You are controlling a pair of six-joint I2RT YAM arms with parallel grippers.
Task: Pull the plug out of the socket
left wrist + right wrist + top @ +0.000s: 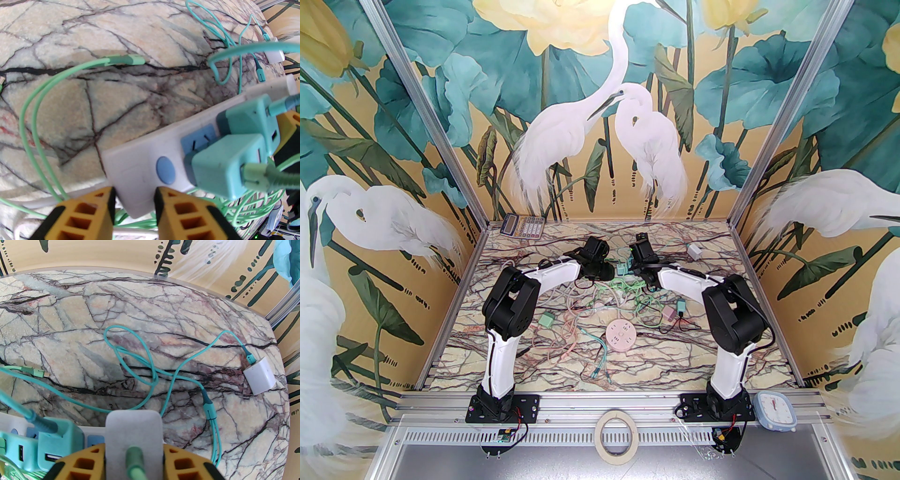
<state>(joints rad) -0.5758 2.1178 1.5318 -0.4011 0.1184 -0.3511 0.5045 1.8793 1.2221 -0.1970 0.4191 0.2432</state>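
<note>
Right gripper (133, 449) clamps the white plug (133, 425), seemingly to draw it out, while the left gripper (134, 191) pinches one end of the socket strip (140, 152), likely steadying it, toward the middle of the far edge of the table (140, 310).

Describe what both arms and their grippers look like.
Both the left arm and right arm have white tubular links, bulky black joint housings and black base plates with thin red and black wires. A black cable runs along the right arm. The left gripper and right gripper have yellow-orange fingers with rectangular cut-outs and black edges.
</note>
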